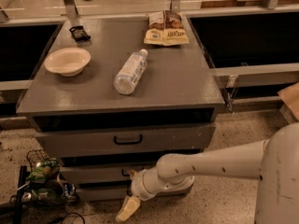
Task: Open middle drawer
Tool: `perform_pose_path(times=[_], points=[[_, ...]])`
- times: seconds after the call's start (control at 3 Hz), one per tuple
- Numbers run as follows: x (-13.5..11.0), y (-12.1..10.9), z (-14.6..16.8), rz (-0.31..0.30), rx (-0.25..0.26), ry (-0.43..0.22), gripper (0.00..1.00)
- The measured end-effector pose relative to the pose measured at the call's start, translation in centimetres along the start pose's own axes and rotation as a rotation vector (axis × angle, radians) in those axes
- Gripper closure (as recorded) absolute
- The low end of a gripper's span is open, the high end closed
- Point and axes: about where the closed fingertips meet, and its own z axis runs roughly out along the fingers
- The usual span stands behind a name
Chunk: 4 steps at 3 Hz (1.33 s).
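End effector (132, 190) is sitting at the stiff, probably heavy middle drawer's (91, 174) central handle (125, 172); its grip I cannot tell.

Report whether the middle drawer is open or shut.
Shut, it seems: the middle drawer shows no interior, its front tucked under the drawer above. The end effector is at its handle.
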Motion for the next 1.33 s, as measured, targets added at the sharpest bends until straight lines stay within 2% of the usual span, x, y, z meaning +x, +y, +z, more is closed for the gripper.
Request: perform_pose_path(times=[0.33,0.67,1.0,1.33], points=[[-0.9,-1.4,0.5,-0.018,0.009,0.024,0.0],[-0.9,-1.5,0.6,-0.018,0.009,0.025,0.0],[-0.4,-1.3,1.2,-0.009,-0.009,0.039,0.0],[1.2,-0.8,2.6,0.015,-0.048,0.045,0.0]])
